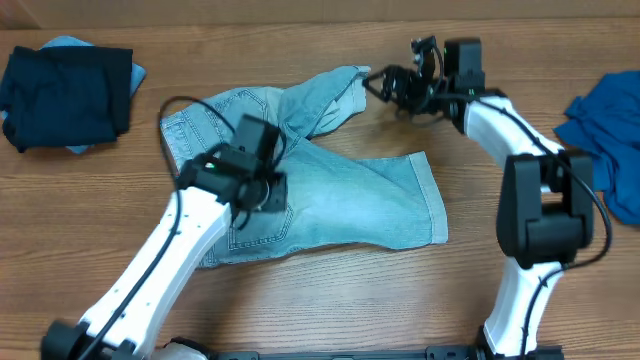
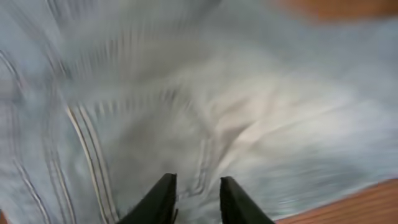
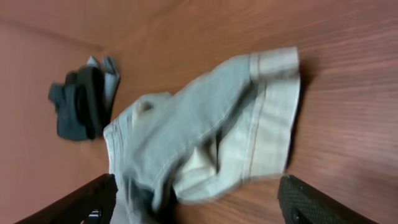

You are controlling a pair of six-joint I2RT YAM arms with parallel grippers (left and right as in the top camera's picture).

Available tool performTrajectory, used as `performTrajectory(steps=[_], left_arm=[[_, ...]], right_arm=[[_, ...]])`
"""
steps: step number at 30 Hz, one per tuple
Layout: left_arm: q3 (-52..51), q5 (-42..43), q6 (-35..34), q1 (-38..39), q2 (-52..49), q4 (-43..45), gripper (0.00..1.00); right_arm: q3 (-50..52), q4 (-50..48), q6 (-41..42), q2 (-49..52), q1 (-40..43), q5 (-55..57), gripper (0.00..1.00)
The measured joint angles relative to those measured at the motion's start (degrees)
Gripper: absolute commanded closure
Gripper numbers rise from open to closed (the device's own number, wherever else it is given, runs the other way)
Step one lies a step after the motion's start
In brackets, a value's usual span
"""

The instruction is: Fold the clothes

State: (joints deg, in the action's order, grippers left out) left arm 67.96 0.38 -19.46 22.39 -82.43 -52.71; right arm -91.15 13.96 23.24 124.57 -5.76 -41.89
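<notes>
The pale denim shorts (image 1: 350, 200) lie spread in the middle of the table, with one leg folded up toward the back right. My left gripper (image 1: 266, 198) is raised above the shorts near the pockets. In the left wrist view its fingers (image 2: 198, 190) stand close together with nothing between them, the puckered denim (image 2: 249, 93) lying below; the view is blurred. My right gripper (image 1: 385, 85) is open wide and empty, just beyond the hem of the folded leg (image 3: 205, 124), its fingers (image 3: 199, 202) either side of it. The dark navy garment (image 1: 65, 95) lies at the back left and the royal-blue garment (image 1: 610, 120) at the right edge.
A light blue cloth (image 1: 72, 43) shows under the navy garment, which also shows in the right wrist view (image 3: 78, 109). The wooden table (image 1: 330, 310) shows bare in front of the shorts.
</notes>
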Motion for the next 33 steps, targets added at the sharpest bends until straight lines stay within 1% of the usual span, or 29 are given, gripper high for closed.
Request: performTrajectory(steps=[3, 4, 5, 6, 9, 13, 22, 33], left_arm=[[4.6, 0.2, 0.6, 0.0, 2.3, 0.1, 0.61], [7.2, 0.3, 0.9, 0.0, 4.0, 0.3, 0.60], [8.8, 0.3, 1.2, 0.0, 4.9, 0.2, 0.60], [10.1, 0.3, 1.3, 0.0, 5.5, 0.1, 0.60], [12.3, 0.3, 1.6, 0.0, 6.1, 0.0, 0.61], [12.5, 0.3, 1.7, 0.0, 6.0, -1.4, 0.60], [12.5, 0.3, 1.7, 0.0, 6.0, -3.5, 0.61], [12.5, 0.3, 1.7, 0.0, 6.0, -4.0, 0.61]], right_arm=[[-8.1, 5.0, 4.0, 2.6, -0.7, 2.6, 0.10], [-11.0, 5.9, 5.2, 3.3, -1.0, 3.4, 0.09], [-11.7, 6.3, 6.2, 3.5, -1.1, 3.6, 0.09], [-15.4, 7.1, 6.8, 4.3, -1.5, 5.0, 0.09], [-18.6, 7.4, 8.4, 4.5, -2.4, 7.8, 0.09], [-19.5, 6.0, 9.4, 5.4, -3.2, 9.8, 0.09], [-19.5, 4.5, 11.3, 12.4, -4.3, 13.7, 0.10], [-19.5, 3.3, 12.8, 13.4, -10.0, 20.7, 0.18]])
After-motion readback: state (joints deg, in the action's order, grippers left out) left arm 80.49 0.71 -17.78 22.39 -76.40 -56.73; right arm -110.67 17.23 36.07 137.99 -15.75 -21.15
